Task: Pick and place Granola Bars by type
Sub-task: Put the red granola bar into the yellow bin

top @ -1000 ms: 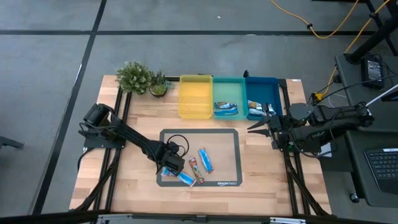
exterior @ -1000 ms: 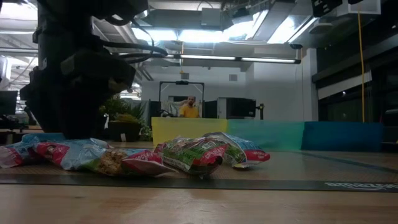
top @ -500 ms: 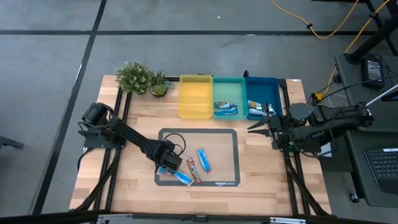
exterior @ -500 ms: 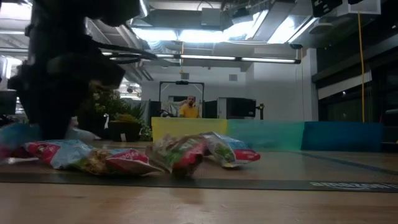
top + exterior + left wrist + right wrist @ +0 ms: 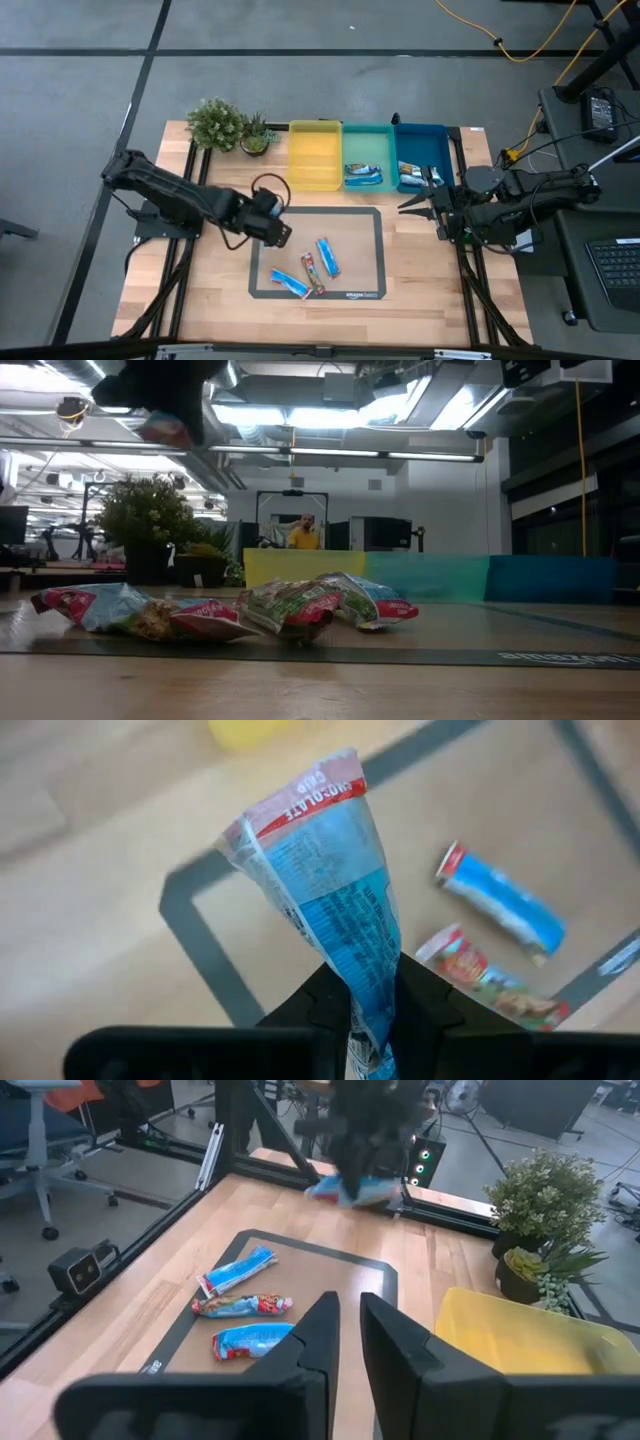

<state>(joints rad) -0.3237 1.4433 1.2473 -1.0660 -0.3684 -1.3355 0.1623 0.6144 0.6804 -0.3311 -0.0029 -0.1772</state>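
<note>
Left claw [image 5: 279, 232] up off the table, pinched tight on a blue bar [image 5: 322, 890] with a red end — bar sticking out past the dark fingertips [image 5: 325, 1008]. Down under the claw, a grey mat [image 5: 362, 220]. On the mat, off to the side of the claw, three more granola bars [image 5: 308, 272] lying flat: a blue one [image 5: 291, 284], a red and blue one [image 5: 315, 274] just beside it, and another blue one [image 5: 328, 257] a little apart. Past the mat, three trays in a row — yellow tray [image 5: 315, 155], teal tray [image 5: 367, 138] and blue tray [image 5: 420, 140]. Bars already in the teal and blue ones. Right claw [image 5: 413, 202] waiting near the blue tray, fingers nearly together, holding nothing.
</note>
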